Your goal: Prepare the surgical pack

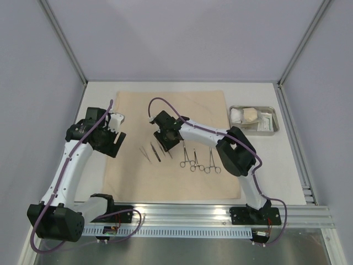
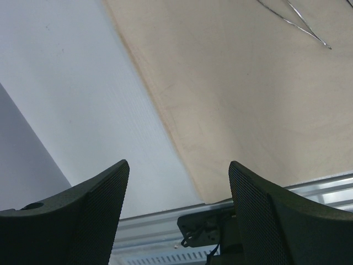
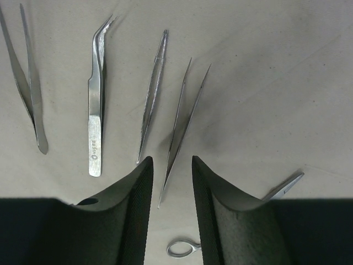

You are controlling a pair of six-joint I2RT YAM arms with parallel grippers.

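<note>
- Tan cloth sheet is lying on the white table in the top view, carrying tweezers and clamps. The steel tray with gauze pads is sitting beside the sheet's right edge.
- From the left wrist, your left hand is hanging wide open over the sheet's edge, grasping nothing.
- From the right wrist, your right hand is standing partly released, one pair of tweezers showing in the gap between its fingers, ungripped.
</note>
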